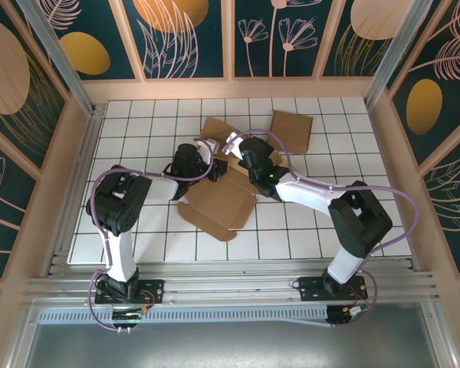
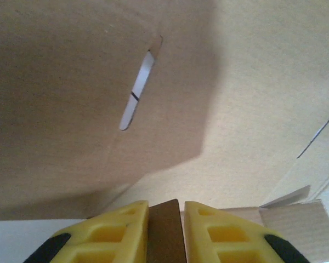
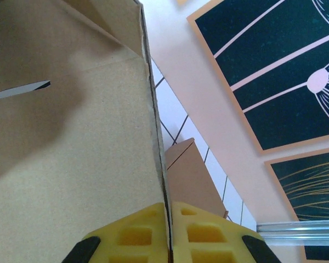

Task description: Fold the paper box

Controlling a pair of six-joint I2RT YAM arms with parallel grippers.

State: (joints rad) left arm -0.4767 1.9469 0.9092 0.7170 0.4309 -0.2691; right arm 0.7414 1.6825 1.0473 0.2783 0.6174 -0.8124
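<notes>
We list one paper box, part-folded, middle of the table. Left gripper: jaws part open around a flap. Right gripper: jaws pinched on a wall edge.

Overhead view: bright, even light from above, sharp throughout; only faint, soft shadows on the white desk. Left wrist view: soft focus, heavy shadow across the left half of the paper box, light glowing through a slot. Right wrist view: crisper, one grey shadow patch on the cardboard.
</notes>
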